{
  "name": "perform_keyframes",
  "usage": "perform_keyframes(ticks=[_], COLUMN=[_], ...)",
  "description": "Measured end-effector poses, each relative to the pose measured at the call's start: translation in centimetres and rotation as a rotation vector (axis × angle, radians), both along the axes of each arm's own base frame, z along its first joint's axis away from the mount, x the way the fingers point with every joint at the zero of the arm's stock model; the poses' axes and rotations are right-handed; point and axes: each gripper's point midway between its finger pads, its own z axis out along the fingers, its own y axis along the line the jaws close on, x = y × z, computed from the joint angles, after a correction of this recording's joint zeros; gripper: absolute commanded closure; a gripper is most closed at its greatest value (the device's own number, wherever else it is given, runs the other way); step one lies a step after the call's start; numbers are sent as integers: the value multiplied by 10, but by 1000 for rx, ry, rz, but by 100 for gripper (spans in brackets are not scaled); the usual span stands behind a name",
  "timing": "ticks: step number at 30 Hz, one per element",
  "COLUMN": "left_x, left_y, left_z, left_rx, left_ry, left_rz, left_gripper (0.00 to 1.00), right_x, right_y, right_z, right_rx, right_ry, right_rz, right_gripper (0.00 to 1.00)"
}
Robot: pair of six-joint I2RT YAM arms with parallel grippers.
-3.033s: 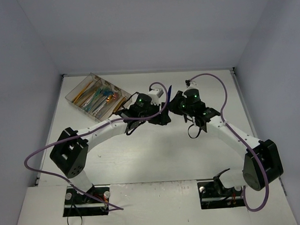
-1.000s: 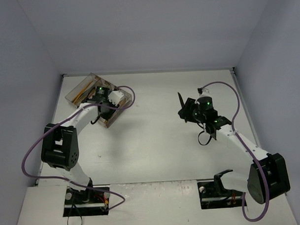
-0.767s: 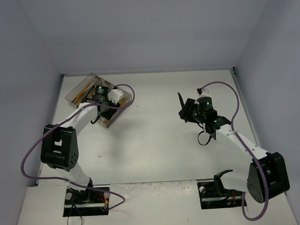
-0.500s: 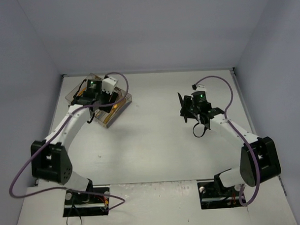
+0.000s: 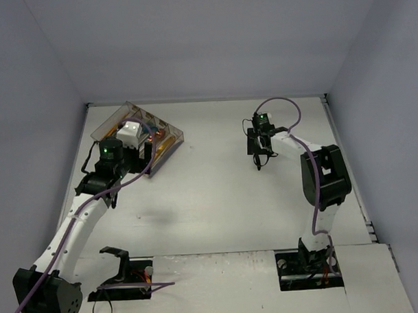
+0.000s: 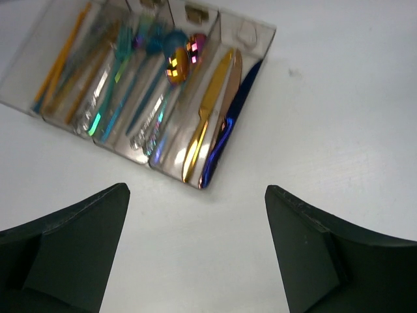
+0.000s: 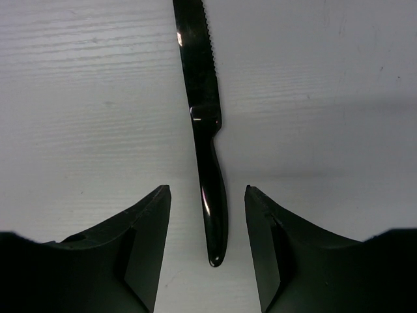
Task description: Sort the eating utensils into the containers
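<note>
black knife (image 7: pixel 203 98) in r hand (image 7: pixel 207 190) gap

The tray (image 6: pixel 246 31) lies on the table (image 6: pixel 339 130) ahead of the left gripper (image 6: pixel 195 190), slightly to its left, with utensils (image 6: pixel 207 114) lying lengthwise in its compartments. The knife (image 7: pixel 203 91) lies on the table between the right gripper's (image 7: pixel 207 189) 2 fingers, touching neither, blade pointing away.

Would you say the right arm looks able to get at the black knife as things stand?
Probably yes: the right end effector hangs over the black knife, jaws open either side of its handle, with nothing else in the way.
</note>
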Motion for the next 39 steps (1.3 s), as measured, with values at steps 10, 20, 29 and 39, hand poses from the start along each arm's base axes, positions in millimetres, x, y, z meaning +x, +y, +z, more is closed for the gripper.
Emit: perform_keyframes(ticks=[10, 20, 29, 39], left_x=[-5, -3, -2, -2], left_y=[4, 2, -12, -48], left_z=[-23, -21, -27, -25], left_rx=[3, -9, -69, -201], left_ry=[62, 50, 84, 103], left_rz=[33, 33, -5, -78], left_gripper=[17, 17, 17, 17], right_x=[21, 31, 30, 11], right_y=[-1, 6, 12, 38], right_z=[-26, -28, -28, -25], right_rx=[-28, -7, 26, 118], right_ry=[42, 44, 54, 95], right_rz=[11, 21, 35, 57], right_gripper=[62, 83, 100, 100])
